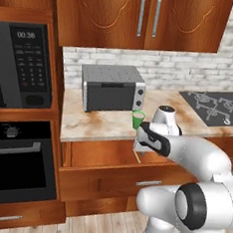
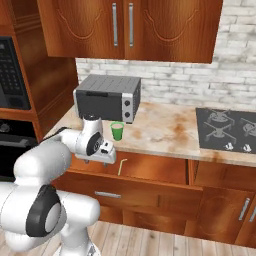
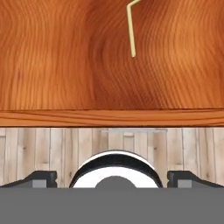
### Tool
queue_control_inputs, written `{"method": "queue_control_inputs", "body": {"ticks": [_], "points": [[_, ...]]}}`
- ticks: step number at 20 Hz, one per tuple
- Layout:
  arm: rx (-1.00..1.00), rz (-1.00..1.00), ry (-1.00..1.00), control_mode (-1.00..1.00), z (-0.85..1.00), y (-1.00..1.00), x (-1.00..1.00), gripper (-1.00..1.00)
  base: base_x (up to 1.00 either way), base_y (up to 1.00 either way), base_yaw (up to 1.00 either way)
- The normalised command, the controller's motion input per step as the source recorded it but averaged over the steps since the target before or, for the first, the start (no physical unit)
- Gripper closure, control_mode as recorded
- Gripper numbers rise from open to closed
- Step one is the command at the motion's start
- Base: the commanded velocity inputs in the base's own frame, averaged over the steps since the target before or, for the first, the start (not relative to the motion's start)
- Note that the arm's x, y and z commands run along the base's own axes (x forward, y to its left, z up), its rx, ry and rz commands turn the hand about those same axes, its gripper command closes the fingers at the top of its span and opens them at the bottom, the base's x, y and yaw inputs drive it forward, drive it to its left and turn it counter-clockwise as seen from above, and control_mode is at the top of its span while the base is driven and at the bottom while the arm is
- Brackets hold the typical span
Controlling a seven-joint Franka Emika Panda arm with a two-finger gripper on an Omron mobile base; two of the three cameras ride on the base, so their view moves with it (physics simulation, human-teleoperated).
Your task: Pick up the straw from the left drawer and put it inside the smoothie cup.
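The left drawer (image 1: 102,156) stands pulled out under the counter. On its wooden floor lies the thin pale yellow-green straw (image 3: 131,31), bent tip at one end; it also shows as the straw (image 1: 136,156) and the straw (image 2: 121,167). My gripper (image 3: 112,178) hangs above the drawer, pointing down, open, its two dark fingertips (image 3: 41,177) wide apart with nothing between them. It hovers over the drawer's front edge, short of the straw. The hand (image 2: 105,152) is just left of the straw. The green smoothie cup (image 1: 137,119) stands upright on the counter just behind the drawer, cup (image 2: 117,131).
A grey toaster oven (image 1: 112,87) sits on the counter behind the cup. A microwave (image 1: 23,65) and a black oven (image 1: 15,159) fill the tall unit at left. A gas hob (image 2: 227,129) lies at right. Upper cabinets (image 1: 147,16) hang overhead.
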Motion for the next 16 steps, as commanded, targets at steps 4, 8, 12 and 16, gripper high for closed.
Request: {"method": "queue_control_inputs", "body": {"ticks": [4, 8, 12, 16], "points": [[0.00, 0.00, 0.00, -1.00, -0.44, -0.04, 0.37, -1.00, 0.00, 0.00, 0.00], [0.00, 0.00, 0.00, -1.00, -0.35, -0.07, 0.42, -1.00, 0.00, 0.00, 0.00], [0.00, 0.00, 0.00, -1.00, -0.30, -0.09, 0.47, -1.00, 0.00, 0.00, 0.00], [0.00, 0.00, 0.00, -1.00, -0.34, -0.05, 0.46, -1.00, 0.00, 0.00, 0.00]]}}
